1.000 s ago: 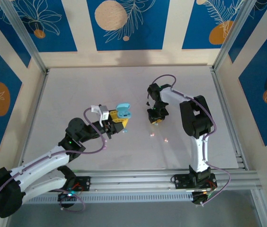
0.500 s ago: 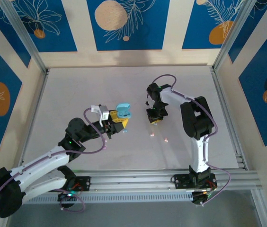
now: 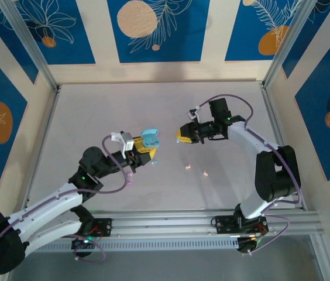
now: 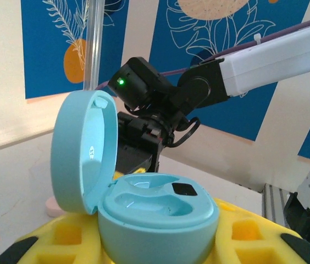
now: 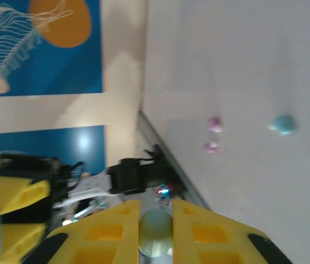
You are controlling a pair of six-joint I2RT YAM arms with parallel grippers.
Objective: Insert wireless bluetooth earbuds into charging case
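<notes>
Presently: left gripper (image 3: 143,153) clamped on the open light-blue charging case (image 4: 158,212), lid up to receive; right gripper (image 5: 155,212) pinched shut on one light-blue earbud (image 5: 155,237) for insertion.

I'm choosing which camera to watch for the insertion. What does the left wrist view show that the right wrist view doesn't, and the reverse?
Left wrist view's own: the inside of the open charging case, lid up, no buds in its sockets, held by the left gripper. Right wrist view's own: a light blue earbud pinched in the right gripper, with two pink earbuds and another blue earbud loose on the table. Shared: the blue patterned wall and the opposite arm, the right arm in one, the left arm, blurred, in the other.
</notes>
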